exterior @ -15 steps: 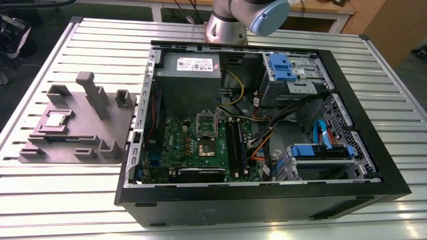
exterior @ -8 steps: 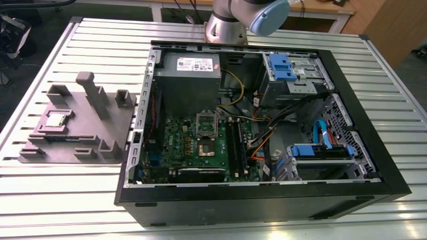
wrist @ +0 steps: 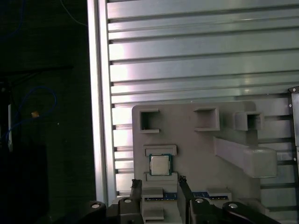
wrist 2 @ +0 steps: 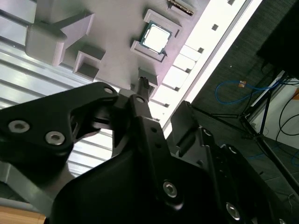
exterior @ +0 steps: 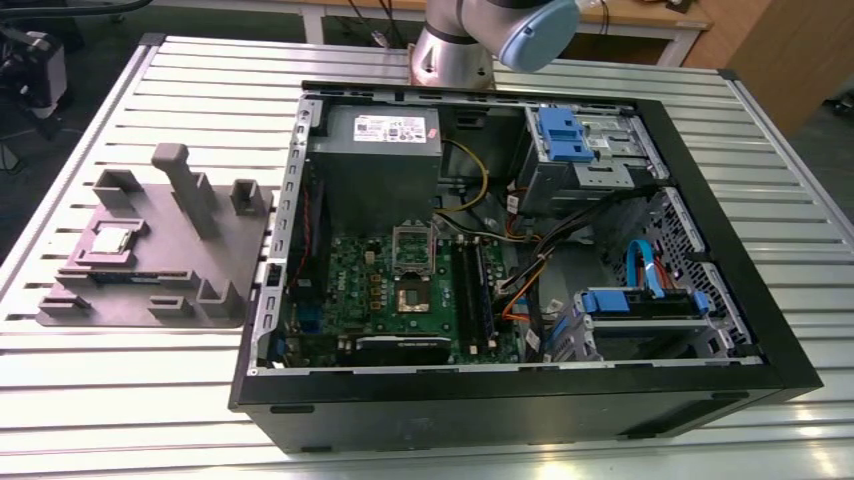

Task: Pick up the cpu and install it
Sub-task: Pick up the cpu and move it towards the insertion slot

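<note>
Black metal gripper [wrist: 158,182], first wrist view: two fingers [wrist: 135,186] partly open, nothing between them, hanging above the near edge of the tray.

Small flat square cpu [wrist: 159,164] with shiny silver-grey top and thin darker rim: seated in a shallow framed pocket of the tray, just beyond the gap between the fingertips, not touched by either. Same cpu [wrist 2: 156,38] in the second wrist view, ahead of one dark fingertip. In the exterior view the cpu [exterior: 112,240] lies at the exterior view's left, well apart from the computer case.

Large grey plastic tray [exterior: 147,305] with upright blocks and open-sided pockets: flat on the table, just beside the case.

Ribbed silver aluminium table [exterior: 561,75]: carries tray and case.

Open black computer case [exterior: 534,405], lying on its side, centre to right of the exterior frame; holds a green motherboard [exterior: 358,275] with a dark square metal-framed socket [exterior: 411,292], unoccupied.

Silver-and-blue robot arm [exterior: 454,50]: upper centre of the exterior frame, behind the case.
</note>
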Controlling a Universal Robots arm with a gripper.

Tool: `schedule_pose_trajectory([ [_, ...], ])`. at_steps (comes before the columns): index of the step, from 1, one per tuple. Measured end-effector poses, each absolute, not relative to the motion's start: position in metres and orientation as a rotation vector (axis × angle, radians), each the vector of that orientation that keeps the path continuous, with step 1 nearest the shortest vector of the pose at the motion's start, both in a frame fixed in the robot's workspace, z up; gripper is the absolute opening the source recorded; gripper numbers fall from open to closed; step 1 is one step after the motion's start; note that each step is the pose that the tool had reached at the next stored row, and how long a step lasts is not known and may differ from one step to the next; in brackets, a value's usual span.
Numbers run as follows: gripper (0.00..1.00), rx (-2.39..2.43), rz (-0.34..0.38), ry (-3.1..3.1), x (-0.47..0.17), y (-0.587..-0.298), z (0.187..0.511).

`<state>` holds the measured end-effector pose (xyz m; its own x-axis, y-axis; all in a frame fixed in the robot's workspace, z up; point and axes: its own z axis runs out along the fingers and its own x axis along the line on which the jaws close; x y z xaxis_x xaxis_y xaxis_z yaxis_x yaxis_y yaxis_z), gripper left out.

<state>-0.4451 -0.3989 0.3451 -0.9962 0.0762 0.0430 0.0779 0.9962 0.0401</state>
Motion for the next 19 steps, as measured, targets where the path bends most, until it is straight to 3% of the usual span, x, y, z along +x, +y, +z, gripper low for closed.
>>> schedule_pose_trajectory([
  [7,0.65,-0.12,-0.065,-3.097,-0.445,-0.399,0.345],
  [19,0.65,-0.005,-0.063,-3.097,-0.446,-0.399,0.331],
])
